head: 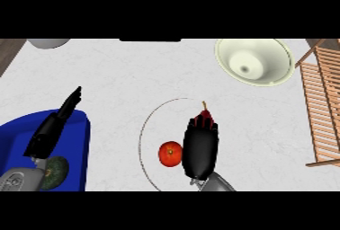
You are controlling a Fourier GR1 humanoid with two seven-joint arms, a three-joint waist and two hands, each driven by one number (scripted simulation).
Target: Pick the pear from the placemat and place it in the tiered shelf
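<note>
A dark red pear with a thin stem lies on a round pale placemat in the middle of the counter. My right hand comes over it from below, and its fingers curl down round the pear, hiding most of it. Only the pear's far end and stem stick out past the fingertips. The wooden tiered shelf stands at the right edge, well apart from the hand. My left hand rests open at the left, fingers straight and pointing away.
A red tomato lies on the placemat just left of my right hand. A white bowl sits at the back, left of the shelf. A blue bin at the left holds a dark green vegetable.
</note>
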